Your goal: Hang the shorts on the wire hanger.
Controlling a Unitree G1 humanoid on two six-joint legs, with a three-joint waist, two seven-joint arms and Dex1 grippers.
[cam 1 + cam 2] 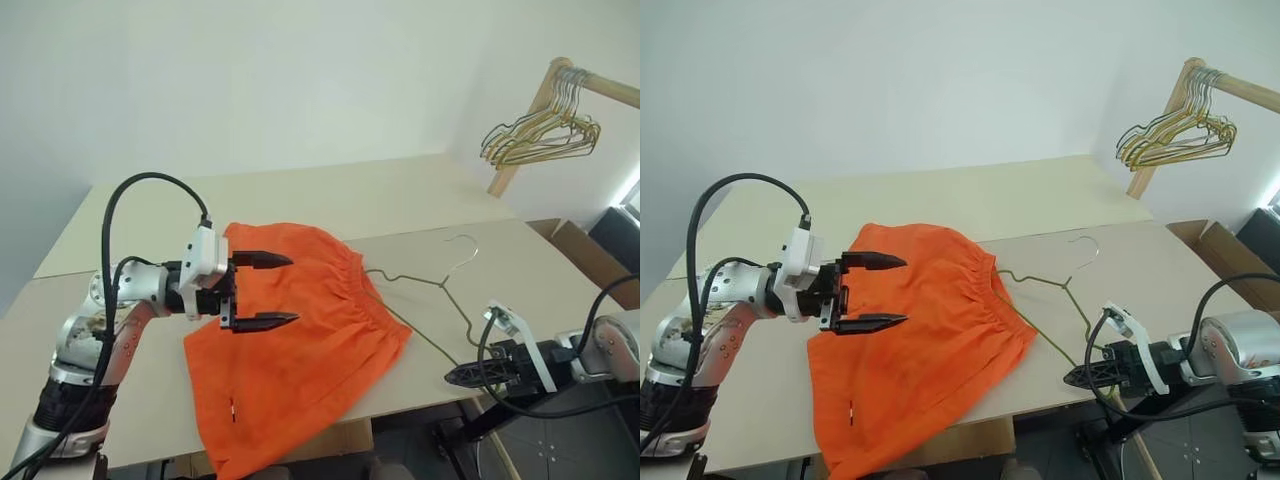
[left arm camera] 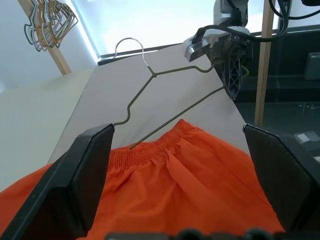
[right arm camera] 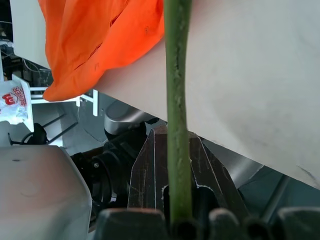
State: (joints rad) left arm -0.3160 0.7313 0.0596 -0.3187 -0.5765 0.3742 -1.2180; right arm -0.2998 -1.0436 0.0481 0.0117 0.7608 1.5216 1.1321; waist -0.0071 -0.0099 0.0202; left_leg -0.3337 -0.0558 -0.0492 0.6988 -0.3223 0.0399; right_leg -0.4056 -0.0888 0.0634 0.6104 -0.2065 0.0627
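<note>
Right wrist view shows right gripper [image 3: 177,200] clamping wire hanger [image 3: 176,100]; left gripper [image 1: 262,291] fingers apart.

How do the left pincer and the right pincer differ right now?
The left pincer is wide open and holds nothing; the right pincer is shut on the wire hanger. The left pincer hovers over the orange shorts; the right pincer sits at the table's near edge, past the shorts. Both have two black fingers.
</note>
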